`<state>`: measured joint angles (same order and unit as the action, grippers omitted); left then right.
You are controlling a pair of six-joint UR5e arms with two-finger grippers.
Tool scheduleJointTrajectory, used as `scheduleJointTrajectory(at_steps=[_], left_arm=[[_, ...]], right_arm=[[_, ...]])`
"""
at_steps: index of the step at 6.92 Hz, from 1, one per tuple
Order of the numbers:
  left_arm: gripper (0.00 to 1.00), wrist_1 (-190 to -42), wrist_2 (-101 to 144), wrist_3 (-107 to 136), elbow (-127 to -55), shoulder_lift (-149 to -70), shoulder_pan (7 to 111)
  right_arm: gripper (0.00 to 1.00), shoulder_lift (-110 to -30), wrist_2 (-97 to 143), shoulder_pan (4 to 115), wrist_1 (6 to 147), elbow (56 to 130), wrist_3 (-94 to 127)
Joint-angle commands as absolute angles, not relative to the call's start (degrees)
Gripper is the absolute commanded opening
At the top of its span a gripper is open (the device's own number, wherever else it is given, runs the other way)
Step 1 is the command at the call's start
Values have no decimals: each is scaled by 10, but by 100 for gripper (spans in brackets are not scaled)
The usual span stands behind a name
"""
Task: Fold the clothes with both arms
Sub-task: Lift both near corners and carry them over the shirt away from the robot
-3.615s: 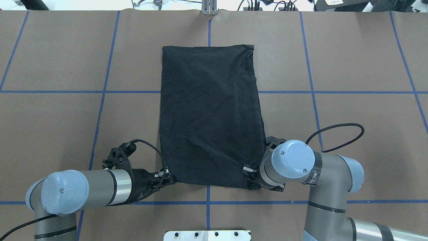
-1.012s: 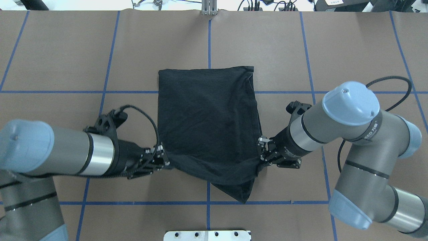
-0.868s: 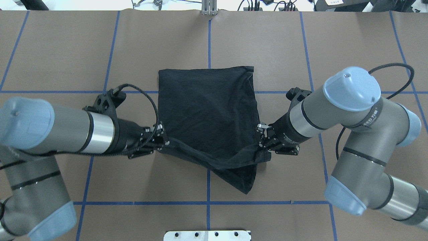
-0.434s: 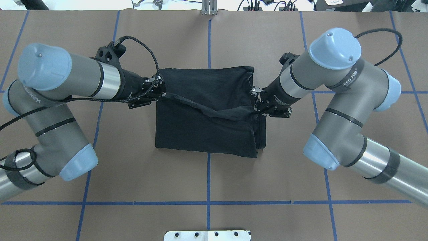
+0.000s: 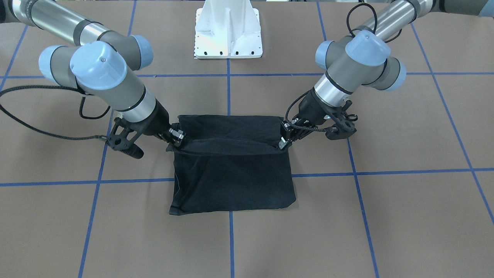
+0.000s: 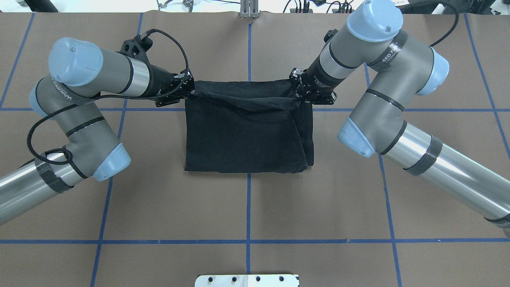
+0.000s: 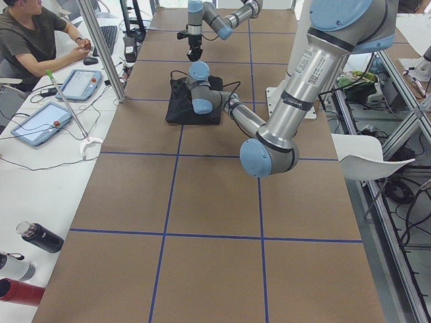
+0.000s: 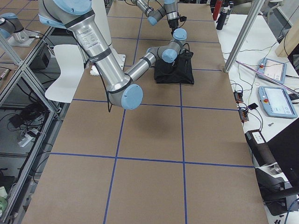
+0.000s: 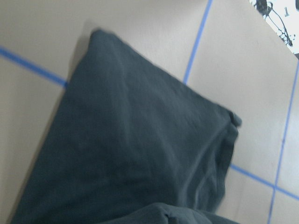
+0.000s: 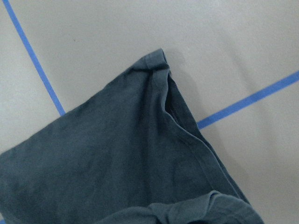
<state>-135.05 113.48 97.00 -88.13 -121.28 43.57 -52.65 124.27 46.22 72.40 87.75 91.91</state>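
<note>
The black T-shirt is laid folded on the brown table, a little toward 12 o'clock from the middle in the overhead view. Its top layer is held up along the far edge. The 10 o'clock corner is pinched in the jaws of the left gripper, and the 2 o'clock corner in those of the right gripper. Blue tape lines are seen around it

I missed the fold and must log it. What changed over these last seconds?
The left gripper and right gripper carried the black T-shirt's near corners up and away from the robot, over the cloth to its far edge, halving its length. Early on, the far edge slid toward the robot. Both grippers stay shut on their corners; only plain black fabric shows.
</note>
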Motion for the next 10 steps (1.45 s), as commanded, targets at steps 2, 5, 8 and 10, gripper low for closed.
scheduleJointTrajectory(at_steps=[2, 5, 8, 10], left_arm=[[0, -1364, 1130, 969, -824, -1248, 444], [0, -1399, 1119, 969, -783, -1257, 455], [0, -1397, 1118, 969, -783, -1257, 483], [0, -1398, 1117, 971, -762, -1268, 481]], right_arm=[[0, -494, 1227, 476, 638, 789, 918], [0, -454, 1215, 476, 636, 737, 918], [0, -448, 1212, 478, 636, 735, 918], [0, -448, 1203, 478, 636, 730, 918]])
